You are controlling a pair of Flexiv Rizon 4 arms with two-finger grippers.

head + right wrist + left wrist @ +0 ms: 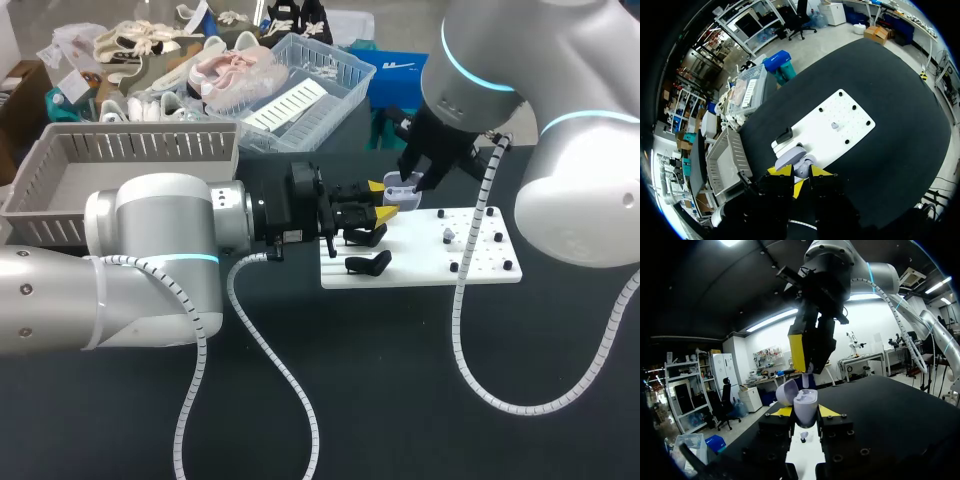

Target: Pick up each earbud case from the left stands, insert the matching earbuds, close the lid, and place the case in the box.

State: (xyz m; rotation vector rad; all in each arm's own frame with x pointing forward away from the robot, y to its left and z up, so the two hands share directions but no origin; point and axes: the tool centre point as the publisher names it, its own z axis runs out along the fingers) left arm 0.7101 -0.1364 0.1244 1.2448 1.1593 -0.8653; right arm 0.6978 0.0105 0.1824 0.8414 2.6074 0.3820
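1. Left gripper (805,412) is pinching the earbud case (806,404) from both sides, one yellow tip against each flank. It is holding the case upright above the white board (480,275).
2. The case's lid (786,391) is standing open, tipped back away from the body.
3. Right gripper (810,368) is hanging straight over the open case with its fingers pressed together on a small pale earbud (809,373). The earbud is sitting just above the case's mouth — whether they are touching, I cannot tell.
4. Two black stands (368,263) are lying on the board's left half, just beside the left gripper.
5. A second earbud (834,125) is resting on the board's right half, among small black pegs (497,238) and apart from both grippers.
6. The grey box (60,200) is sitting at the table's left, well apart from the board — the left arm is crossing in front of it.
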